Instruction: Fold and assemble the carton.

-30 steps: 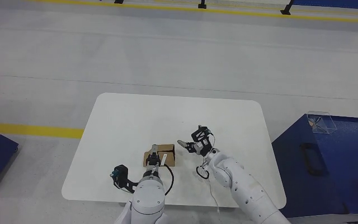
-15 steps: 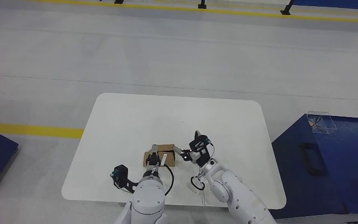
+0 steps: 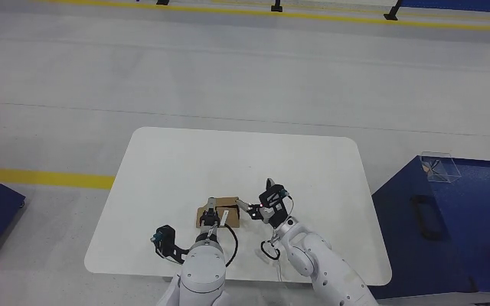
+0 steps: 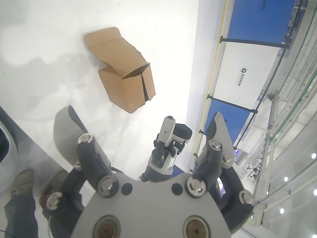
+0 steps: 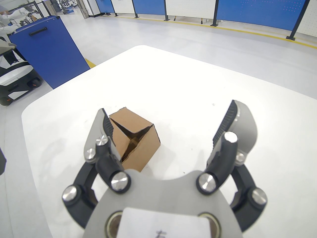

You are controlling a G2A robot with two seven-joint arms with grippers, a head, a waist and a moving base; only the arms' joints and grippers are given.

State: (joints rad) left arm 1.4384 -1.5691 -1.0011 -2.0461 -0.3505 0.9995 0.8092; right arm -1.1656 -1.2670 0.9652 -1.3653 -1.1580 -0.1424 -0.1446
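Note:
A small brown carton [image 3: 223,209] lies on its side near the front of the white table [image 3: 306,161]. Its end flaps [image 5: 131,134] are folded in with a gap between them, and one flap [image 4: 101,38] at the other end lies flat on the table. My left gripper [image 3: 207,219] hovers open above the carton's left part, its fingers [image 4: 69,125] apart from it. My right gripper [image 3: 246,205] is open at the carton's right end, one finger [image 5: 104,125] right beside the carton [image 5: 138,147]. In the left wrist view the right gripper [image 4: 169,134] shows below and to the right of the carton.
A blue cabinet [image 3: 436,222] with a clear plastic box [image 3: 439,164] stands right of the table. Another blue cabinet [image 5: 47,50] and a wheeled robot base [image 5: 14,85] stand off the table's left side. A person's shoes [image 4: 22,182] show below the table's near edge.
My right gripper has moved left and slightly nearer, up to the carton's right end. The left gripper and the carton have stayed put.

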